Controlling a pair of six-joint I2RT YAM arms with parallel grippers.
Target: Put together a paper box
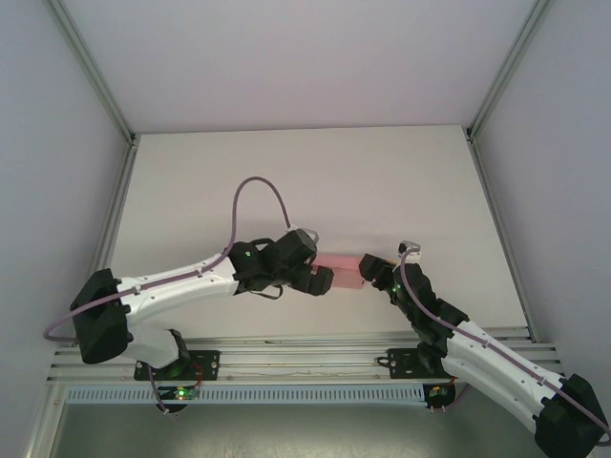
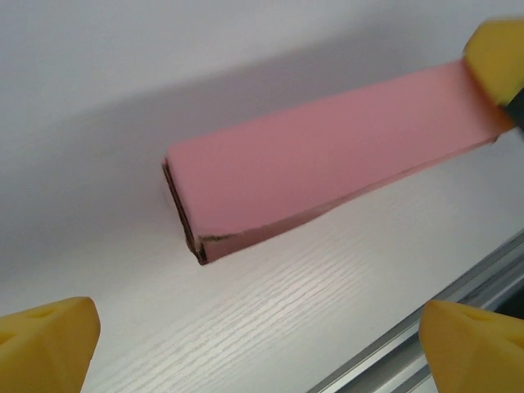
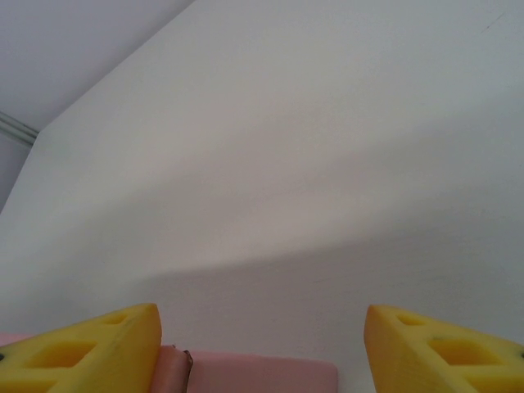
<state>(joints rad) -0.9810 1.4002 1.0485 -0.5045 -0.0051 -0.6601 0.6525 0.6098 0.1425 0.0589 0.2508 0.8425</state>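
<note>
Looking from top: paper box (image 1: pixel 342 270) is held above the table (image 1: pixel 286 172), between left gripper (image 1: pixel 320 280) and right gripper (image 1: pixel 368 267).
Left wrist: pink, long slim box, dark layered edges at its end; jaws spread wide, touching nothing.
Right wrist: jaws apart, box end between them, pinched.

Bench (image 1: pixel 305 172): flat white top with faint wood grain, evenly lit. Plain white walls (image 1: pixel 48 191) enclose three sides. Aluminium posts (image 1: pixel 95 72) at the back corners; slotted aluminium rails (image 1: pixel 305 358) along the near edge.
</note>
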